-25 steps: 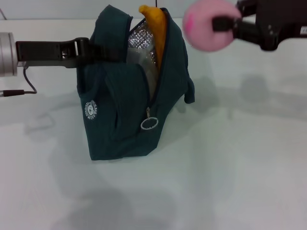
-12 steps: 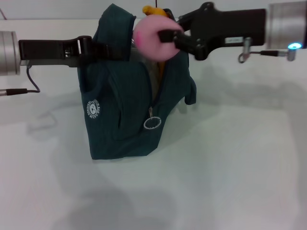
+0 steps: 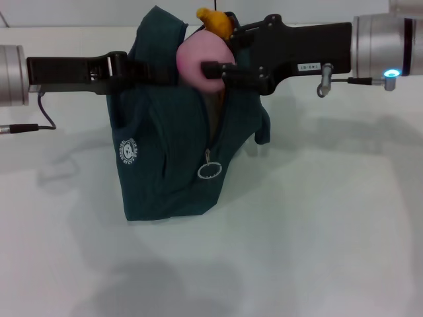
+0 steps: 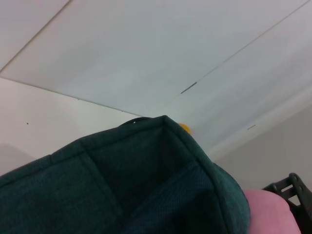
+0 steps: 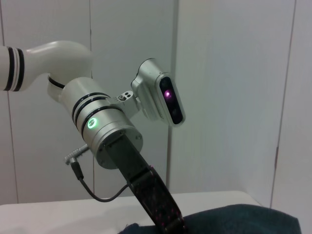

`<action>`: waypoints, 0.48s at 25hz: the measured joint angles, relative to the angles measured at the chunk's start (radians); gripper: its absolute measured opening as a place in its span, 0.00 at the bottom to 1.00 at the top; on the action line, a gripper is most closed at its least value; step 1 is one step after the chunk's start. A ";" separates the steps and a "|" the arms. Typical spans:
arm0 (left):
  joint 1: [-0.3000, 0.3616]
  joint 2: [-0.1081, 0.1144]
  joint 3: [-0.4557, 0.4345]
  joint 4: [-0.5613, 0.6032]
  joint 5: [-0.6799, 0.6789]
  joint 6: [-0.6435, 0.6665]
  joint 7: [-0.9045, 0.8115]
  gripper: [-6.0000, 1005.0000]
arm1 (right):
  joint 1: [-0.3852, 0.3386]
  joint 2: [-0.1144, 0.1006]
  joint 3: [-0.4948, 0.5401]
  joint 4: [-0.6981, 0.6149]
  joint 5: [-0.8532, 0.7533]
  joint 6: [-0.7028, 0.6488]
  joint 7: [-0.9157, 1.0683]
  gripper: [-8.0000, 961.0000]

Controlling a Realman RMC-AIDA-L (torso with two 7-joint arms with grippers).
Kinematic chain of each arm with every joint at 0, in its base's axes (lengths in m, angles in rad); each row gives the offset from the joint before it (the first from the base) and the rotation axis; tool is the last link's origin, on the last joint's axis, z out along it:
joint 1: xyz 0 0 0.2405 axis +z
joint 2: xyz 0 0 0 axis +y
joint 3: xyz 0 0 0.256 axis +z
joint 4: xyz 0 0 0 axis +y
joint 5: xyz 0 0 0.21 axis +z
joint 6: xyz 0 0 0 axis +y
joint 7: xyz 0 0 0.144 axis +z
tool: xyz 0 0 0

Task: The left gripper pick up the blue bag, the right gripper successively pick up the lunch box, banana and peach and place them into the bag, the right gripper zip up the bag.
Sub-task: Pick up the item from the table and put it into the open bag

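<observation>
The dark teal bag [image 3: 172, 158] stands upright on the white table, its top open. My left gripper [image 3: 135, 71] is shut on the bag's upper left edge and holds it up. My right gripper [image 3: 208, 68] is shut on the pink peach [image 3: 195, 61] and holds it at the bag's open mouth. The yellow banana [image 3: 215, 21] sticks up out of the bag behind the peach. The lunch box is hidden. The left wrist view shows the bag's rim [image 4: 161, 161] and the peach [image 4: 268, 214]. The right wrist view shows the left arm [image 5: 107, 131] above the bag's edge [image 5: 234, 219].
The white table [image 3: 317, 224] spreads around the bag. A metal ring zip pull [image 3: 207, 170] hangs on the bag's front. A cable [image 3: 26, 125] trails from the left arm at the far left.
My right gripper has carried the peach leftward from the upper right and a little down to the bag's open mouth. The left gripper and the bag have stayed put.
</observation>
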 joint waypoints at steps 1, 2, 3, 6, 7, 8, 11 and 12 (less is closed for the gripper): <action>0.000 0.000 0.000 0.000 0.000 0.000 0.001 0.04 | 0.000 -0.001 0.000 -0.003 0.000 -0.001 0.000 0.20; 0.000 0.000 0.000 0.000 0.000 0.000 0.001 0.04 | -0.001 -0.002 0.000 -0.006 0.000 -0.002 0.000 0.25; 0.001 0.001 0.000 0.000 0.000 0.000 0.001 0.04 | -0.001 -0.003 0.000 -0.008 0.001 -0.004 0.000 0.29; 0.002 0.002 0.000 0.000 0.000 0.000 0.001 0.04 | -0.002 -0.003 0.002 -0.009 0.001 -0.002 0.005 0.44; 0.002 0.002 0.000 0.000 0.000 0.000 0.001 0.04 | -0.002 -0.004 0.004 -0.009 0.000 0.000 0.007 0.49; 0.002 0.002 0.000 0.000 0.000 0.000 0.001 0.04 | -0.002 -0.005 0.007 -0.009 -0.002 0.001 0.009 0.54; 0.003 0.001 0.000 0.000 0.000 0.000 0.001 0.04 | 0.002 -0.006 0.009 -0.010 -0.005 0.003 0.012 0.67; 0.003 0.001 0.000 0.000 0.000 0.000 0.001 0.04 | 0.004 -0.007 0.009 -0.010 -0.006 0.003 0.014 0.70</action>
